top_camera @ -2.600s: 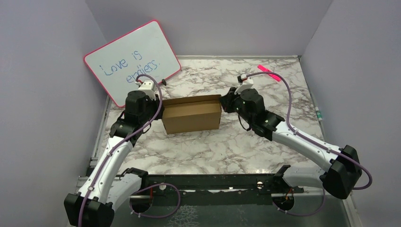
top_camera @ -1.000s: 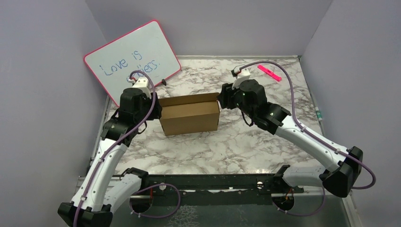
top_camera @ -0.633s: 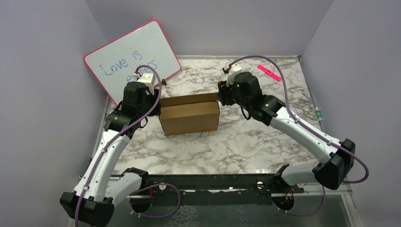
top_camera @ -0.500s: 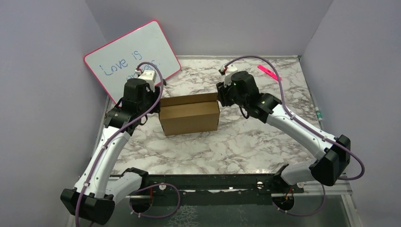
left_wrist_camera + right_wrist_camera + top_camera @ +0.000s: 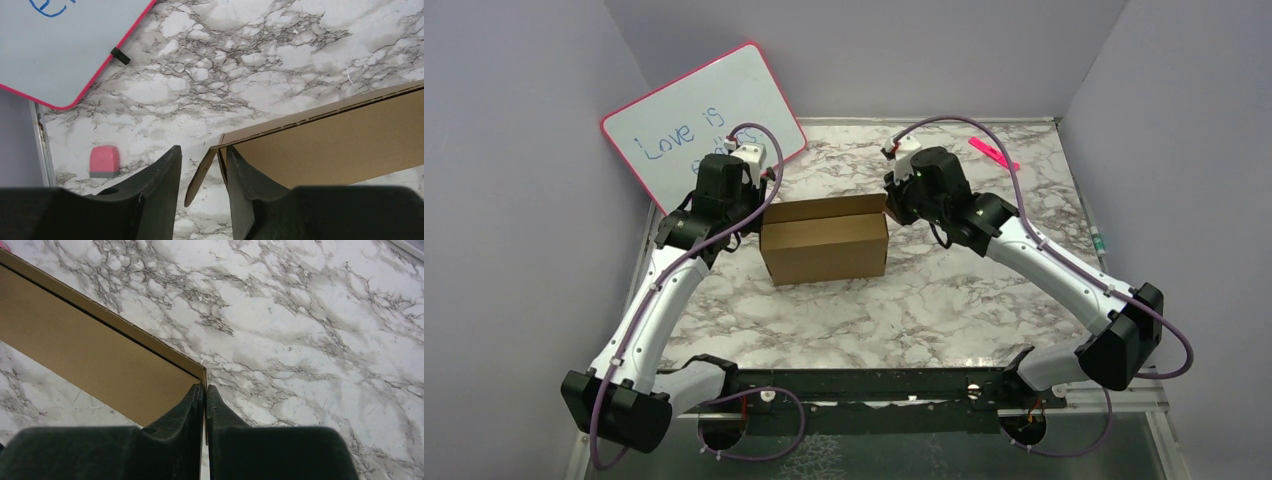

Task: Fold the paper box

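Observation:
The paper box point(image 5: 826, 247) is a plain brown cardboard box, long and shallow, standing at mid-table with its top open. My left gripper point(image 5: 202, 167) is open at the box's left end. A loose end flap point(image 5: 200, 172) hangs in the gap between its fingers, and the right finger point(image 5: 245, 180) sits inside the box against the end wall. My right gripper point(image 5: 205, 390) is shut on the thin end wall at the box's right corner point(image 5: 202, 374). In the top view the left gripper point(image 5: 756, 215) and the right gripper point(image 5: 890, 208) flank the box.
A pink-framed whiteboard point(image 5: 704, 125) with blue writing leans at the back left, close behind the left wrist. A pink eraser point(image 5: 104, 161) lies on the marble left of the box. A pink marker point(image 5: 992, 153) lies at the back right. Grey walls enclose the table.
My right gripper has shut onto the box's right end wall. The left wrist has moved back and right along the box's left end, and its jaws have widened a little.

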